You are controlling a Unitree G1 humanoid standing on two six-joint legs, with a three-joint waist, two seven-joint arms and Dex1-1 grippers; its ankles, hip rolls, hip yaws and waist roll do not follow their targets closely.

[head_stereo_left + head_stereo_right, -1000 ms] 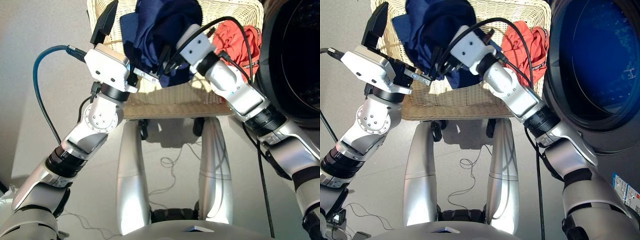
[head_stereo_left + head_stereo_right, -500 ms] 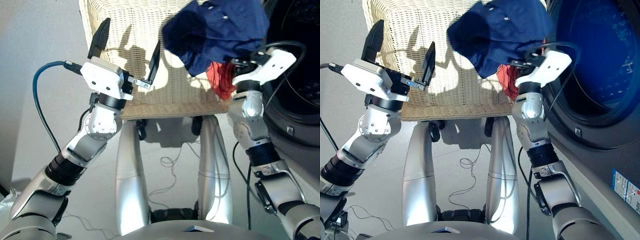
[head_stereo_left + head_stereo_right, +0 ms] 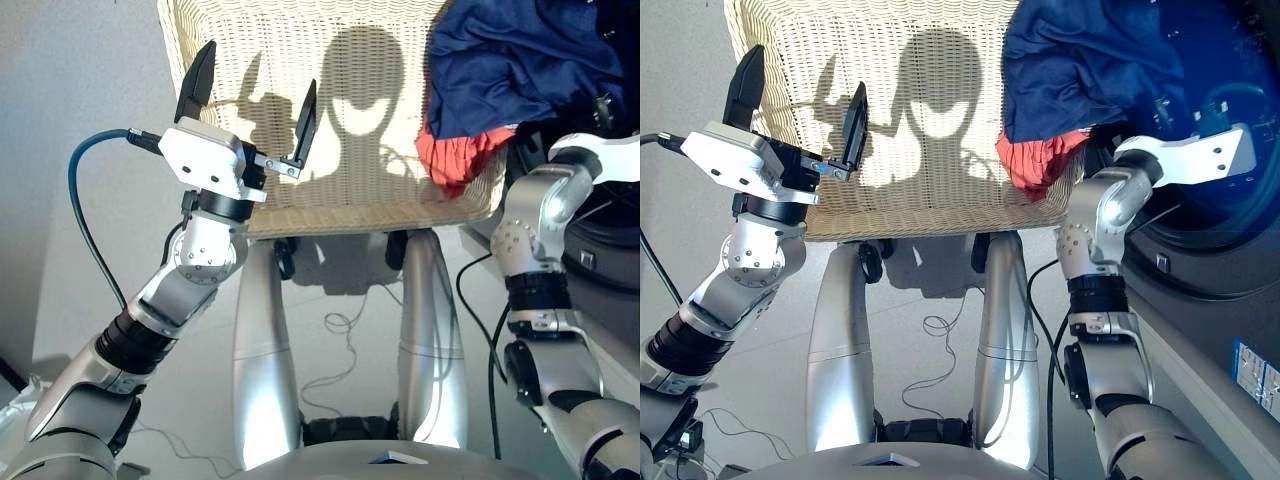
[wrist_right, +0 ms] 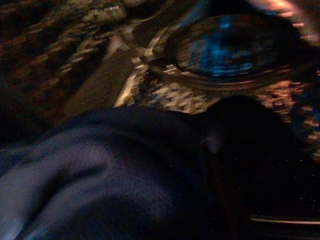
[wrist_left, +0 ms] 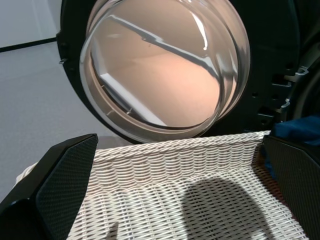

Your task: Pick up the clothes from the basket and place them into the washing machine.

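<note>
Left tool (image 3: 250, 100) spread wide and empty above basket (image 3: 330, 110); right tool holding navy garment (image 3: 520, 60).

Left tool poised over the bare left half of the cream wicker, fingers (image 3: 197, 80) upright and well apart, nothing between them. Right arm (image 3: 535, 215) bent beside the basket's right edge, its wrist reaching toward the washer (image 3: 1210, 150). Navy garment bunched up high at the basket's right corner, just in front of the washer's opening. Orange-red garment (image 3: 455, 160) hanging below the navy one, over the basket's right rim. Open porthole door (image 5: 160, 65) beyond the basket's far rim.
</note>
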